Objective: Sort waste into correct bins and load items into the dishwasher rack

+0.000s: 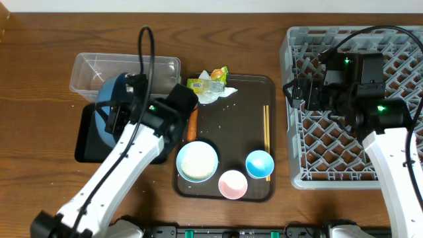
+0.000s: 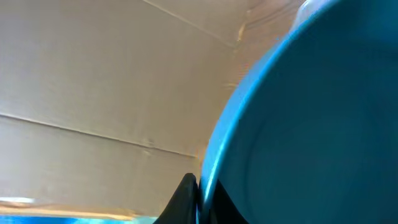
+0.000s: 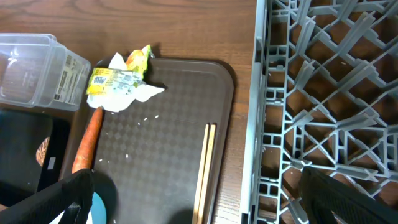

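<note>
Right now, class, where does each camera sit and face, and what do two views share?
Overhead: above the table, looking down; left arm and right arm show.
Left wrist: on the left gripper, facing the blue dish it pinches.
Right wrist: above the rack edge, looking down; open fingers show.
Shared: overhead and right wrist both show chopsticks.

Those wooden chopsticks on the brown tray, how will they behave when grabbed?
The chopsticks look thin and stiff, probably very light. Lying flat on the brown tray, they may be hard to pinch, and as two loose sticks, one could slip free.
</note>
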### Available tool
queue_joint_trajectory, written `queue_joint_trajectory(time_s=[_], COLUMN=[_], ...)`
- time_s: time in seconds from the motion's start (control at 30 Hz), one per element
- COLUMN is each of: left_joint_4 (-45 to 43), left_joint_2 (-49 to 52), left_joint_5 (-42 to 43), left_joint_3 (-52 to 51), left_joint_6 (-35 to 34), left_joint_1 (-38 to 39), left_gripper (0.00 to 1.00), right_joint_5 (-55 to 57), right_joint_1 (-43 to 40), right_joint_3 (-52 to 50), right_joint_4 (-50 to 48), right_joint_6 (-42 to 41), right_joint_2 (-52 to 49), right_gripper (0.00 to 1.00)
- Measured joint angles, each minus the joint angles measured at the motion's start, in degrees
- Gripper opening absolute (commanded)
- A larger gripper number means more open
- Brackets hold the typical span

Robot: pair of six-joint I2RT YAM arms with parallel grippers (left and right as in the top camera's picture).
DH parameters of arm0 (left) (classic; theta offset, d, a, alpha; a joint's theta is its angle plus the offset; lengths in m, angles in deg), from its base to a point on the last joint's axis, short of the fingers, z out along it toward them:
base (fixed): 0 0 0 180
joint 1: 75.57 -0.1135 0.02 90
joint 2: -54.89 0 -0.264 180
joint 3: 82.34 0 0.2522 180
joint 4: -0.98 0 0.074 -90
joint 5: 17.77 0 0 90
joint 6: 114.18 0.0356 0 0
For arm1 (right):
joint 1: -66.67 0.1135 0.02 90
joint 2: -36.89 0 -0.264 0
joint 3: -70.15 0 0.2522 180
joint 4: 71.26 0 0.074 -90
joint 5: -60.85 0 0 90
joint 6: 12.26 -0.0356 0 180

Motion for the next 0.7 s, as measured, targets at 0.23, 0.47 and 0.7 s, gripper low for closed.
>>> queue_joint_trajectory(time_s=[0.23,0.47,0.7], left_joint_4=[-17.4,-27.1,-29.0], left_joint_2=[-10.1,-13.2,-11.7], left_joint_5=[24.3,50.3,62.9], left_joint_3=[5.2,6.0,6.0], left_joint_6=[3.7,7.6,8.8], left_joint_1=[-0.1,0.0,0.0], left_gripper=[0.06,0.06,0.06], right_joint_5=[-5.6,-19.5,-23.2], right_joint_1=[0.0,2.0,9.0], right_joint_3=[0.0,0.0,0.0], right_joint_4=[-3.7,-9.7,-11.6], right_joint_6=[-0.2,-0.3,0.2], right_joint_2=[0.0,0.0,0.0], right_gripper=[0.91,0.85,0.59])
